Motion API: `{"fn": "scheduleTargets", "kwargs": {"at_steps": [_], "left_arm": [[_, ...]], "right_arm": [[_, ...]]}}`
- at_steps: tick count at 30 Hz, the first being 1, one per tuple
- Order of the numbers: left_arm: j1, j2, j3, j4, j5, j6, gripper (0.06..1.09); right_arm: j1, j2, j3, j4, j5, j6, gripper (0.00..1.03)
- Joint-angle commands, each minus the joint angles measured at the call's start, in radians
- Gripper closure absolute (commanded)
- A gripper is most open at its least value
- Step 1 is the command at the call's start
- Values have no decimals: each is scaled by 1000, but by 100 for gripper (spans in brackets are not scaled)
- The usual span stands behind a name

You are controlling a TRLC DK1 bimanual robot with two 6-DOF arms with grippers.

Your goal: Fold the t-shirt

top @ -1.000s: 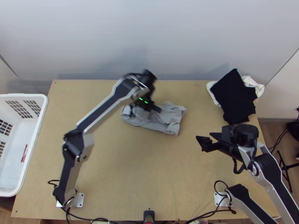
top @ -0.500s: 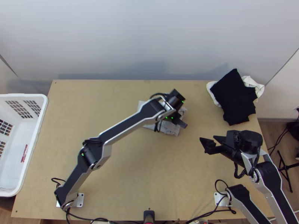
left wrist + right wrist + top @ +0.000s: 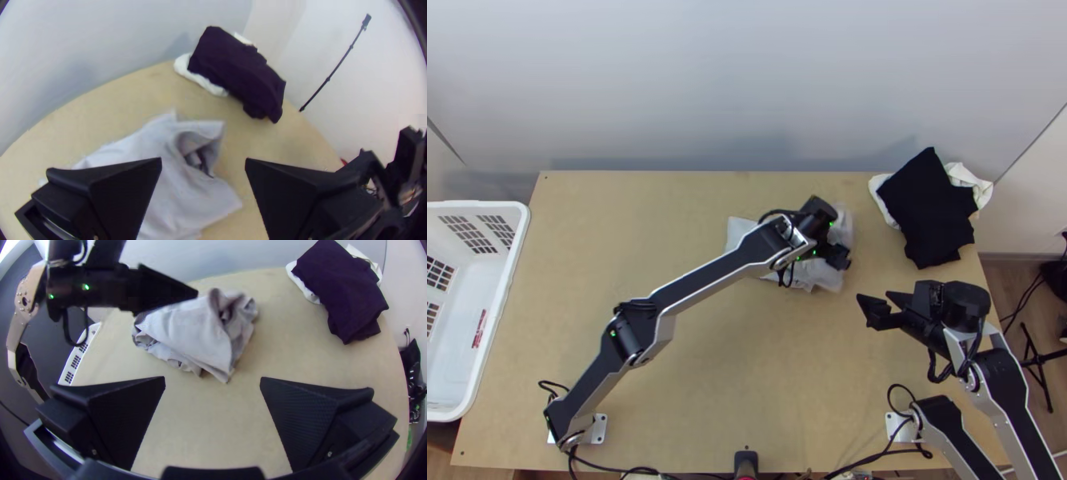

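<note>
The light grey t-shirt (image 3: 739,233) lies bunched and loosely folded near the table's middle, partly hidden under the left arm. Over its right part is my left gripper (image 3: 838,255). In the left wrist view, the left gripper (image 3: 203,161) is open, fingers wide apart above the shirt (image 3: 178,195), where one edge stands up in a hollow fold. My right gripper (image 3: 875,302) hangs to the right of the shirt and nearer the table's front. The right wrist view shows that right gripper (image 3: 212,381) open over bare wood, with the rumpled shirt (image 3: 187,331) beyond it.
A dark folded garment (image 3: 927,208) lies on white cloth (image 3: 882,210) at the table's back right. The white basket (image 3: 519,240) stands at the far left. Bare tabletop (image 3: 747,360) stretches in front of the shirt.
The left gripper has swung rightward over the shirt. The shirt's left edge has shifted right, and cloth now reaches farther right around the gripper. The right gripper has moved slightly right and toward the front.
</note>
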State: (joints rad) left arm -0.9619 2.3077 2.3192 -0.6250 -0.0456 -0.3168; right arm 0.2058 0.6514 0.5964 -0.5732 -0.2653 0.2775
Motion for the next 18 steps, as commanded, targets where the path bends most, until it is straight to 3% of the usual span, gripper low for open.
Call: {"fn": "scheduleTargets", "kwargs": {"at_steps": [1,5,8,11,18], "left_arm": [[5,-137,3,74,15,-56,10],[28,-209,-11,13,16,-36,10],[68,-263,-60,-73,16,15,10],[121,-335,-119,-134,12,90,10],[259,-433,-141,-311,-7,134,10]], "right_arm": [[-2,1,-49,41,0,2,4],[-11,16,-92,136,3,54,4],[-97,65,-115,217,-6,129,4],[-101,179,-112,273,-40,144,4],[-68,467,-66,449,-132,192,4]]}}
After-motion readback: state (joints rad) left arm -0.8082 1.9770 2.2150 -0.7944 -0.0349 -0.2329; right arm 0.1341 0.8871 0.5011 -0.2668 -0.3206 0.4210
